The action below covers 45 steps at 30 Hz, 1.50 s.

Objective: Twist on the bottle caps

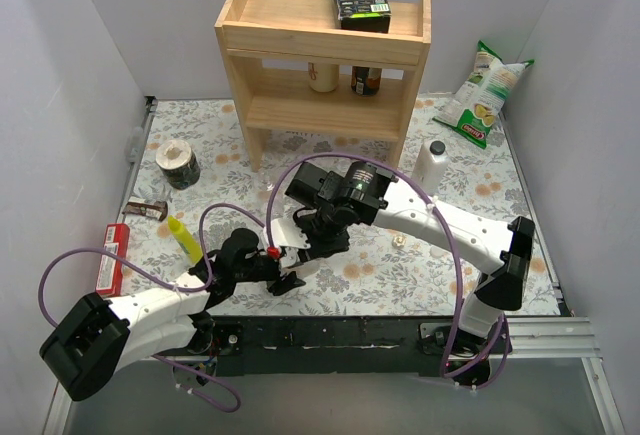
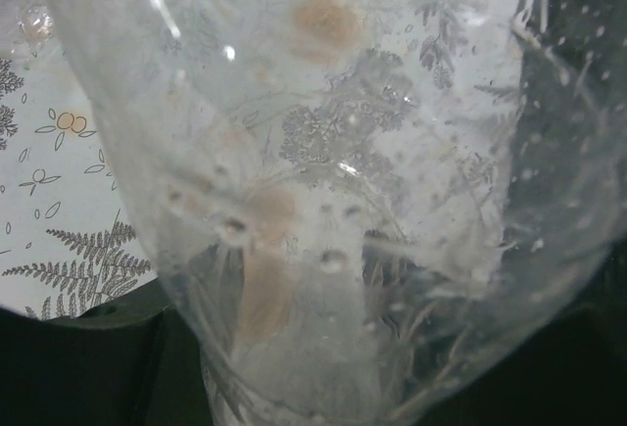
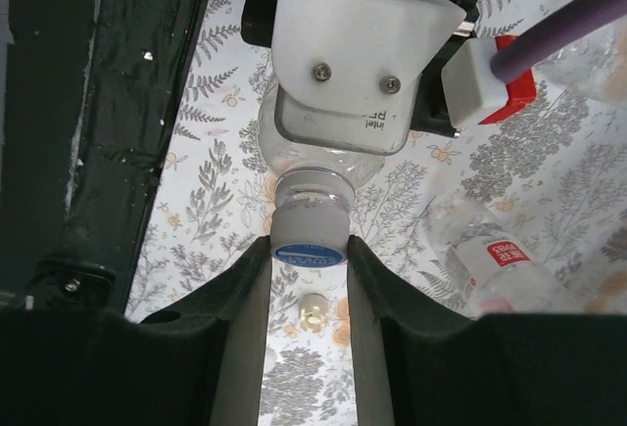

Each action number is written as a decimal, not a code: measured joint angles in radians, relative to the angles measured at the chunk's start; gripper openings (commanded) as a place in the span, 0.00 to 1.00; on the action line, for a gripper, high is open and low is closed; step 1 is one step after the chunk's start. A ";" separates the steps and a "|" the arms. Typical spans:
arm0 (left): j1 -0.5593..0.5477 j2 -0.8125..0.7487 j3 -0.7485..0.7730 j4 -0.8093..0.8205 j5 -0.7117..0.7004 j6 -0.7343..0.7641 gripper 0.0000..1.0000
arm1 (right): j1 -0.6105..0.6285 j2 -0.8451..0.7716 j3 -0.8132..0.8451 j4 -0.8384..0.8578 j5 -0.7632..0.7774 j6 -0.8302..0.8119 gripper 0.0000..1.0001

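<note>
My left gripper (image 1: pixel 287 273) is shut on a clear bottle (image 2: pixel 323 181), whose see-through body fills the left wrist view and hides the fingers. In the right wrist view the same bottle (image 3: pixel 323 162) points its neck at my right gripper (image 3: pixel 309 250). That gripper is shut on a pale cap with a blue top (image 3: pixel 309 238), which sits on the bottle's neck, one pad on each side. In the top view the right gripper (image 1: pixel 318 239) meets the left one near the table's front middle. A loose gold-coloured part (image 3: pixel 313 310) lies on the cloth below the fingers and also shows in the top view (image 1: pixel 398 241).
A second clear bottle with a red label (image 3: pixel 490 261) lies right of the fingers. An opaque white bottle (image 1: pixel 430 165), a wooden shelf (image 1: pixel 325 55), a chips bag (image 1: pixel 485 95), a tape roll (image 1: pixel 178 163), a yellow item (image 1: pixel 185 238) and a red box (image 1: pixel 115 257) stand around.
</note>
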 measured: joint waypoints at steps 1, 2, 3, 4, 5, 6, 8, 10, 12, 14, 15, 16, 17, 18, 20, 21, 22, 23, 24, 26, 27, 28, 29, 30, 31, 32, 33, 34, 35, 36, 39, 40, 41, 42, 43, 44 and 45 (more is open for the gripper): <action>0.000 0.000 -0.002 0.001 -0.004 0.005 0.00 | -0.001 0.006 0.004 -0.003 -0.002 0.016 0.14; 0.000 0.000 -0.003 0.002 -0.010 0.008 0.00 | -0.003 0.012 0.009 -0.006 -0.003 0.030 0.13; 0.000 0.001 -0.005 0.004 -0.016 0.010 0.00 | -0.006 0.018 0.014 -0.009 -0.007 0.045 0.13; 0.000 0.002 -0.009 0.011 -0.021 0.011 0.00 | -0.011 0.024 0.021 -0.011 -0.014 0.058 0.13; 0.000 0.003 -0.011 0.018 -0.024 0.011 0.00 | -0.017 0.031 0.028 -0.014 -0.021 0.074 0.12; 0.000 0.005 -0.014 0.026 -0.029 0.011 0.00 | -0.022 0.039 0.035 -0.018 -0.029 0.087 0.11; 0.000 0.007 -0.018 0.035 -0.039 0.011 0.00 | -0.034 0.053 0.048 -0.025 -0.043 0.113 0.11; 0.000 0.008 -0.019 0.039 -0.051 0.016 0.00 | -0.045 0.067 0.062 -0.033 -0.059 0.133 0.10; 0.000 0.008 -0.020 0.041 -0.060 0.019 0.00 | -0.058 0.079 0.075 -0.042 -0.076 0.153 0.10; 0.000 0.008 -0.020 0.043 -0.074 0.023 0.00 | -0.068 0.088 0.084 -0.044 -0.086 0.168 0.15; 0.000 0.008 -0.020 0.043 -0.078 0.024 0.00 | -0.070 0.091 0.087 -0.047 -0.088 0.173 0.18; 0.000 0.008 -0.020 0.044 -0.082 0.025 0.00 | -0.071 0.094 0.091 -0.050 -0.088 0.176 0.18; 0.000 0.008 -0.020 0.045 -0.084 0.025 0.00 | -0.071 0.095 0.094 -0.051 -0.088 0.179 0.19; 0.000 0.008 -0.020 0.045 -0.084 0.025 0.00 | -0.071 0.096 0.095 -0.053 -0.087 0.180 0.21; 0.000 0.008 -0.020 0.046 -0.084 0.023 0.00 | -0.071 0.096 0.099 -0.055 -0.084 0.181 0.29; 0.000 0.008 -0.020 0.047 -0.084 0.019 0.00 | -0.071 0.096 0.100 -0.055 -0.082 0.182 0.32; 0.000 0.008 -0.020 0.048 -0.084 0.015 0.00 | -0.071 0.096 0.101 -0.055 -0.080 0.182 0.34; 0.000 0.008 -0.020 0.048 -0.084 0.013 0.00 | -0.071 0.096 0.101 -0.055 -0.077 0.183 0.38; 0.000 0.008 -0.020 0.047 -0.084 0.010 0.00 | -0.071 0.096 0.101 -0.055 -0.074 0.183 0.39; 0.000 0.006 -0.020 0.047 -0.085 0.005 0.00 | -0.070 0.095 0.101 -0.055 -0.070 0.183 0.45; 0.000 0.005 -0.020 0.046 -0.084 0.003 0.00 | -0.070 0.095 0.103 -0.055 -0.068 0.183 0.47; 0.000 0.003 -0.020 0.047 -0.084 -0.001 0.00 | -0.070 0.095 0.107 -0.055 -0.066 0.184 0.49; 0.000 0.000 -0.020 0.057 -0.082 -0.006 0.00 | -0.069 0.096 0.111 -0.054 -0.066 0.185 0.57; 0.000 -0.006 -0.020 0.074 -0.080 -0.010 0.00 | -0.067 0.098 0.114 -0.054 -0.066 0.187 0.61; 0.000 -0.018 -0.019 0.093 -0.072 -0.011 0.00 | -0.064 0.101 0.118 -0.055 -0.066 0.190 0.66; 0.000 -0.029 -0.017 0.106 -0.065 -0.011 0.00 | -0.061 0.103 0.122 -0.056 -0.066 0.190 0.75; 0.000 -0.037 -0.013 0.114 -0.058 -0.010 0.00 | -0.058 0.107 0.127 -0.057 -0.066 0.191 0.81; 0.000 -0.040 -0.010 0.122 -0.053 -0.010 0.00 | -0.055 0.108 0.131 -0.057 -0.067 0.194 0.85; 0.000 -0.043 -0.007 0.127 -0.046 -0.010 0.00 | -0.055 0.108 0.135 -0.057 -0.066 0.191 0.91; 0.000 -0.043 -0.006 0.131 -0.042 -0.009 0.00 | -0.055 0.108 0.141 -0.058 -0.066 0.186 0.92; 0.000 -0.043 -0.006 0.128 -0.029 -0.003 0.00 | -0.053 0.102 0.148 -0.058 -0.065 0.178 0.93; 0.000 -0.043 -0.006 0.125 -0.023 0.000 0.00 | -0.053 0.099 0.148 -0.058 -0.065 0.176 0.93; 0.000 -0.043 -0.006 0.122 -0.016 0.002 0.00 | -0.053 0.093 0.148 -0.058 -0.066 0.174 0.93; 0.000 -0.042 -0.005 0.119 -0.011 0.004 0.00 | -0.053 0.085 0.148 -0.058 -0.067 0.171 0.93; 0.000 -0.040 -0.001 0.109 -0.003 0.007 0.00 | -0.053 0.076 0.149 -0.058 -0.070 0.168 0.93; 0.000 -0.035 0.010 0.089 0.012 0.010 0.00 | -0.053 0.062 0.149 -0.058 -0.077 0.162 0.93; 0.000 -0.027 0.023 0.074 0.024 0.016 0.00 | -0.053 0.042 0.149 -0.057 -0.085 0.151 0.94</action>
